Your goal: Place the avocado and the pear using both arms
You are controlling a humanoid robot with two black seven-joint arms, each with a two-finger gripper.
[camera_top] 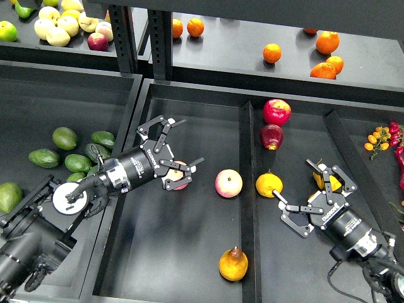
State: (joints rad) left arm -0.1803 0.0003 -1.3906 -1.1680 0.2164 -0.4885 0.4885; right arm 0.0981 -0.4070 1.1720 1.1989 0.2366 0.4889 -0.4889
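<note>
The golden pear (233,264) lies at the near end of the middle bin (189,252), apart from both grippers. Several avocados lie in the left bin; the darkest, slim avocado (96,151) is partly hidden by my left arm. My left gripper (191,142) is open and empty over the middle bin, its lower finger above a pink-yellow apple (180,176). My right gripper (294,180) is open and empty over the right bin, just right of a yellow citrus fruit (269,185).
A second pink-yellow apple (228,183) lies mid-bin. Two red apples (276,112) sit beyond the divider wall (250,208). A yellow object (333,183) shows behind the right gripper. Lighter avocados (64,137) fill the left bin. Oranges (327,43) and pale fruit (58,28) lie on the back shelf.
</note>
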